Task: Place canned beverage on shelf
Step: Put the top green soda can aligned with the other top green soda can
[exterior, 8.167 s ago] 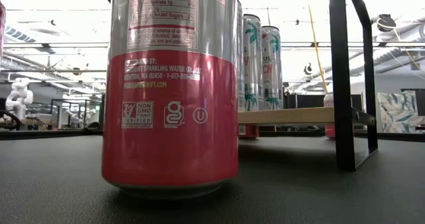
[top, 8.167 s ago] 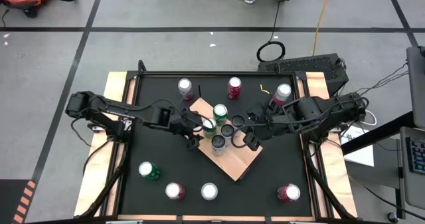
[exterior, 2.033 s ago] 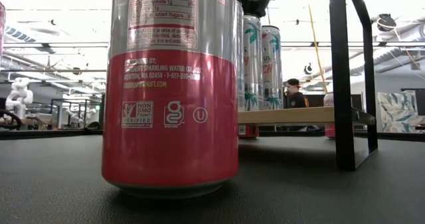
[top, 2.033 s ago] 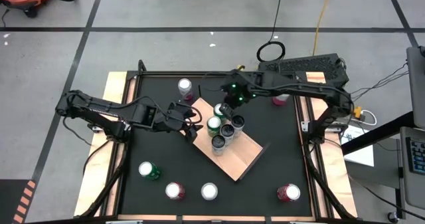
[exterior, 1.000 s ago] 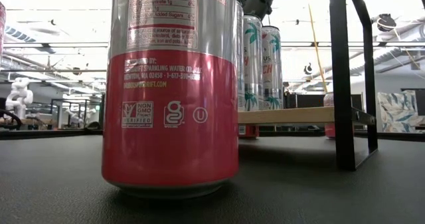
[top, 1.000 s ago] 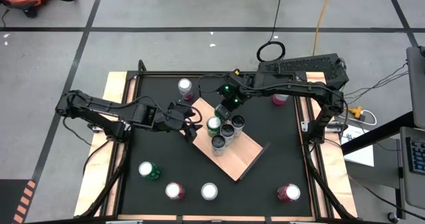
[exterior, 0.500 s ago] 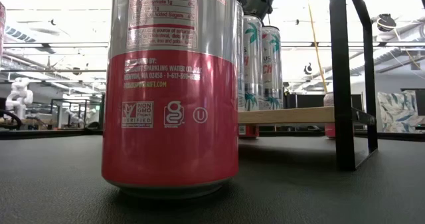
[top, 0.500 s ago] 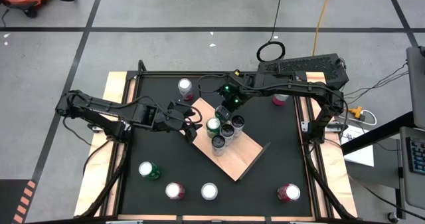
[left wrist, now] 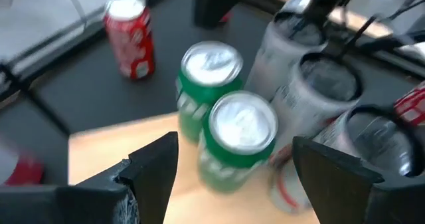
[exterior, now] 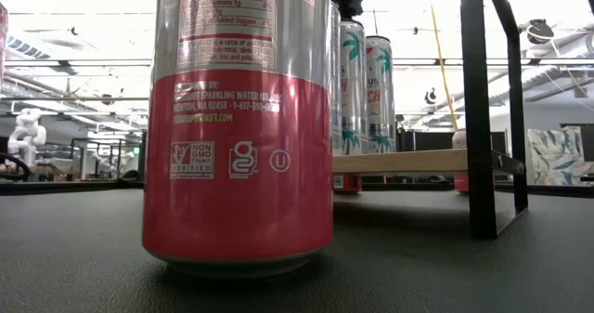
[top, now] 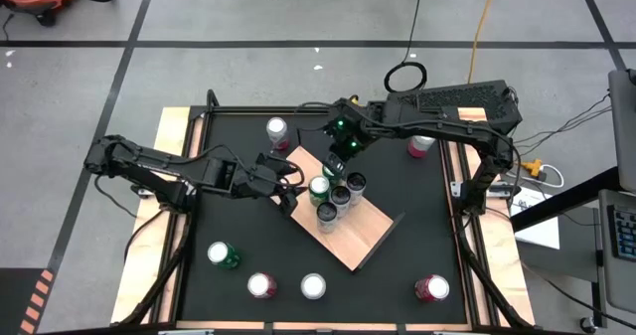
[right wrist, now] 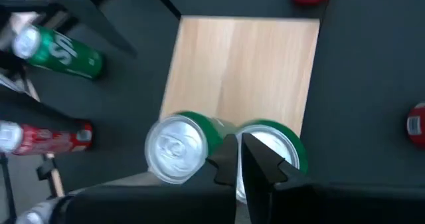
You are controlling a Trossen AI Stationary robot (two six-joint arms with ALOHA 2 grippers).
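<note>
The shelf is a tan board standing slantwise at mid-table, with several cans in a cluster across its middle. My left gripper is open at the board's left edge. Its fingers stand either side of a green can without touching it. A second green can stands just beyond it. My right gripper is shut and points down over the two green cans, with its tips at the rim of one of them. Dark-topped silver cans stand beside them. My right gripper's shut fingers point down from above at the rim of the green can. Whether they touch the can I cannot tell.
Loose cans stand on the black table: one at the far left, a red one under the right arm, and several along the near edge. A red can fills the low view, beside a black shelf rod.
My right gripper, still shut, has risen a little and drawn slightly toward the table's far edge above the green cans. The cans and my left gripper have kept still.
</note>
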